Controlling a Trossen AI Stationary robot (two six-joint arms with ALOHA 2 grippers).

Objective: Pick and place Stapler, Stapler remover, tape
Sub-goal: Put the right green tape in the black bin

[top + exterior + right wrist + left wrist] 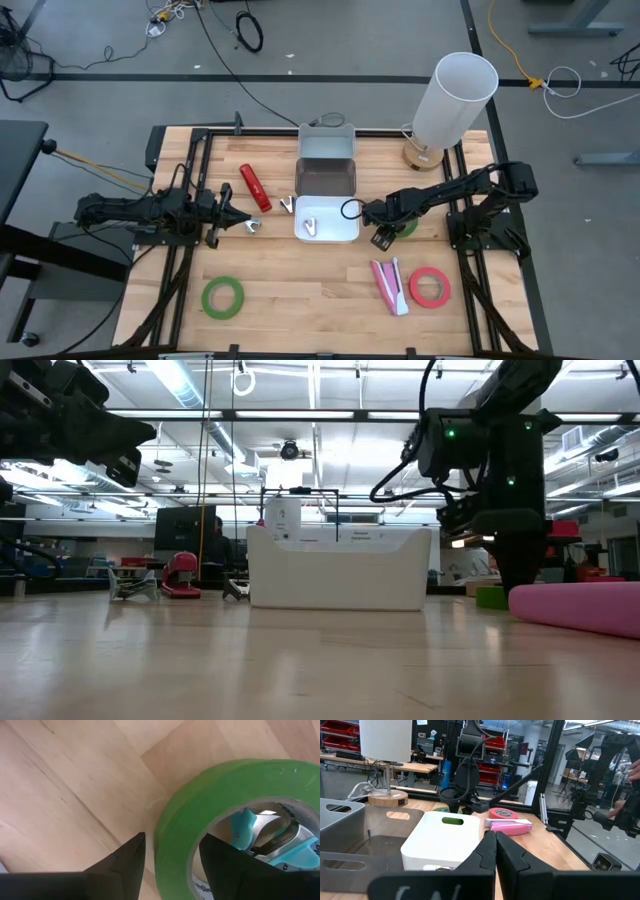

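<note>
A green tape roll (210, 785) lies flat on the table to the right of the white bin (345, 236), with a teal staple remover (245, 830) in its hole. My right gripper (174, 836) points down over it, open. One finger (125, 862) stands outside the roll's wall and the other (230, 865) inside the hole; a gap shows beside the outer finger. My left gripper (495, 840) waits shut at the table's left, level and holding nothing. A red stapler (255, 187) and two staple removers (287, 205) (252, 226) lie left of the bin, and a third (310, 227) lies inside it.
A pink stapler (390, 285) and a red tape roll (429, 287) lie near the front right. Another green roll (223, 297) lies at the front left. A grey bin (327, 160) stands behind the white one, and a white lamp (450, 100) at the far right.
</note>
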